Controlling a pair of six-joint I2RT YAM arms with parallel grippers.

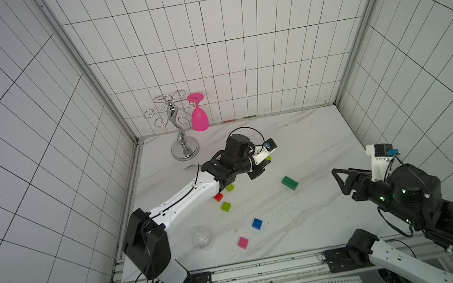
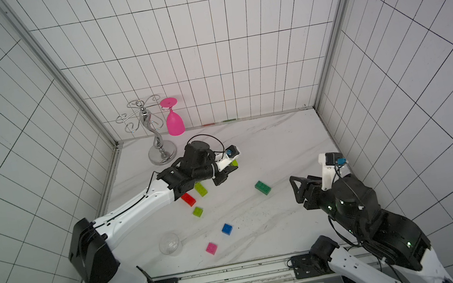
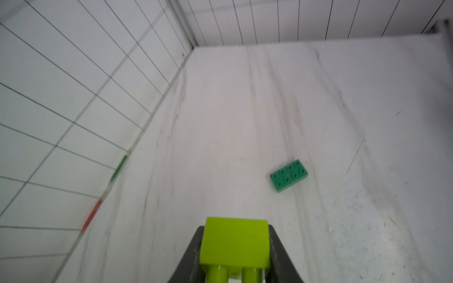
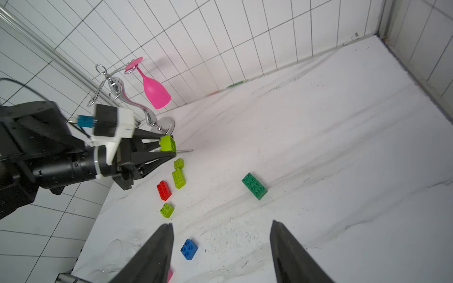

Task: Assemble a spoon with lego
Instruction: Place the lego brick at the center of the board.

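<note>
Left wrist: left gripper (image 3: pixel 235 227) clamped on lime brick (image 3: pixel 235 245). Jaws of right gripper (image 4: pixel 221 223) apart. Near pink brick (image 1: pixel 242 242), clear glass (image 1: pixel 202 238), contents unclear.

Glossy plastic is noted on the lime brick (image 3: pixel 235 242) and dark-green brick (image 3: pixel 289 175). Polished metal is recorded for the stand (image 1: pixel 185 152); the marble-patterned tabletop (image 1: pixel 297 142) is scuffed.

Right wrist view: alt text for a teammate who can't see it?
The left gripper grips a lime brick above the table. A red brick, a dark-green brick, a blue brick and three more lime bricks lie loose on it; the open right gripper frames the foreground.
</note>
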